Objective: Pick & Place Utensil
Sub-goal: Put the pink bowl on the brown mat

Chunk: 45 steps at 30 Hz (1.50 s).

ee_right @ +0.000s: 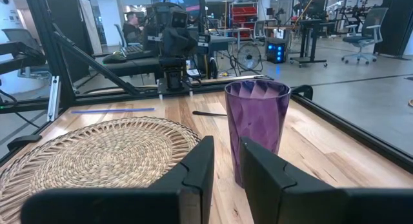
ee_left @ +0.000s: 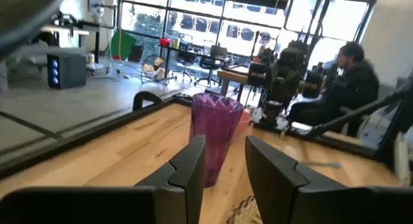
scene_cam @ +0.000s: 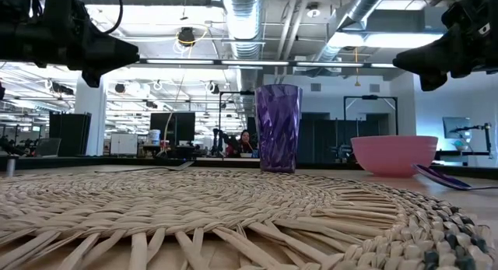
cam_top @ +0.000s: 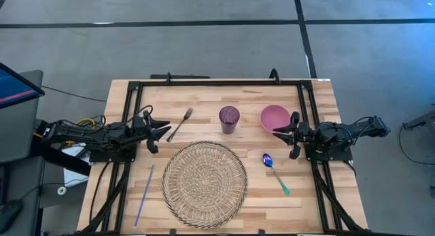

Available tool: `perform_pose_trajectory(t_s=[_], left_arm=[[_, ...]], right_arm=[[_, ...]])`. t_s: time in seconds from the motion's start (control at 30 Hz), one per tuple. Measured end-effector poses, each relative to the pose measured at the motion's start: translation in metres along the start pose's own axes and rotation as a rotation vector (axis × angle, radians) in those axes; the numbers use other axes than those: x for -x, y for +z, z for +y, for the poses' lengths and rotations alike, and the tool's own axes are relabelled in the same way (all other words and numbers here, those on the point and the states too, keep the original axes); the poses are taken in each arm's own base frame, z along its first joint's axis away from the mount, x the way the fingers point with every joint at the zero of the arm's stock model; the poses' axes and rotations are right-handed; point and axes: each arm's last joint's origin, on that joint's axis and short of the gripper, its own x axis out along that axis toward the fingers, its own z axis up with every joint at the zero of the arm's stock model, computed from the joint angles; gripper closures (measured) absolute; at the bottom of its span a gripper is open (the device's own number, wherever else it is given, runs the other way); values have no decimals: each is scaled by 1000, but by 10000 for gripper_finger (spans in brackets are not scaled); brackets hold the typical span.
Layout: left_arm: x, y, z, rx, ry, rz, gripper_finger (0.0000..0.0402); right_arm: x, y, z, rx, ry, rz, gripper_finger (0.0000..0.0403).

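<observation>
A dark fork lies flat on the wooden table left of the upright purple cup. A spoon with a shiny blue bowl and a teal handle lies flat right of the round woven placemat. The pink bowl stands right of the cup. My left gripper hovers open above the table's left side, just left of the fork, pointing at the cup. My right gripper hovers open beside the pink bowl, facing the cup. Both are empty.
A thin purple stick lies near the table's left near corner. A black frame runs along the far and side edges. Beyond the table, people sit at desks. Bare wood shows between the fork and the placemat.
</observation>
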Motion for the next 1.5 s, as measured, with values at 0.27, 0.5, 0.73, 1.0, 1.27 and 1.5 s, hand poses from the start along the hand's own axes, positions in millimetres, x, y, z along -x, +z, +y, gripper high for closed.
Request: perform_pose_trajectory(t_s=[0.27,0.5,0.73,1.0,1.27,1.5], left_arm=[[0,2,-3,17,-112,-7,291],[1,7,-7,37,-223,-51,291],[-2,25,-12,12,-243,-87,291],[-28,67,-30,-130,-233,-50,291],[-62,74,-47,-271,-223,46,291],[-74,77,-48,-296,-72,70,291]], right_arm=[[0,0,0,0,0,0,335],[0,1,0,4,0,-9,335],[2,21,0,8,-5,-214,335],[5,36,-3,-7,-8,-366,324],[0,54,-2,3,-16,-340,269],[-17,83,4,-1,-31,-129,237]])
